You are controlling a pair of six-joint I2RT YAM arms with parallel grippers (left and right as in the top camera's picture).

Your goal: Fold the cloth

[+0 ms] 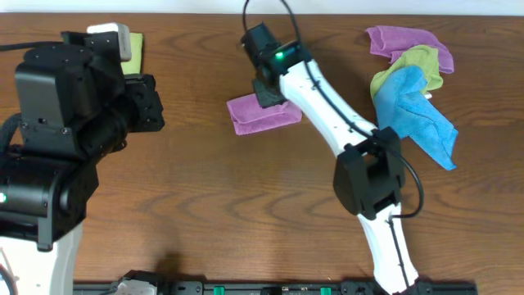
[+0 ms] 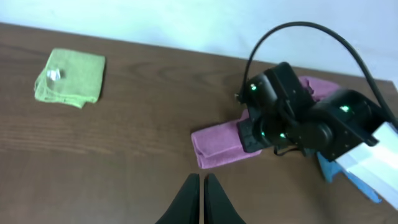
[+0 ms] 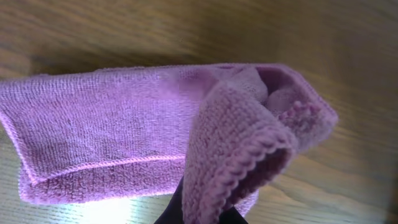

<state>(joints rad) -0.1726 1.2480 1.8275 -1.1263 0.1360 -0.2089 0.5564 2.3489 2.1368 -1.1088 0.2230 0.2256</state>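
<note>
**A:** Brown wood tabletop [image 1: 205, 180], overhead first. Where's the cloth?

**B:** The cloth [image 1: 250, 119] sits mid-table, already a narrow folded strip. The right gripper [image 1: 267, 93] is down on one end of it. A loose pile of cloths [image 1: 413, 82] lies well apart at the right. The left arm [image 1: 65, 123] is parked at the left.

**A:** Left wrist?

**B:** The left gripper [image 2: 200, 196] is pinched together and holds nothing. It hovers high over bare wood, well away from the strip. A folded green cloth [image 2: 69, 78] lies far off to the side.

**A:** Right wrist?

**B:** Jaws are clamped on a raised flap of the cloth. The scalloped hem curls over the dark fingers, and the rest lies flat.

**A:** Step?

**B:** Another fold, I'd guess. To do it well, carry the flap low across to the opposite end. Line the hems up, and let go only once it lies flat. Lifting high would probably drag the soft lower layers askew.
</note>
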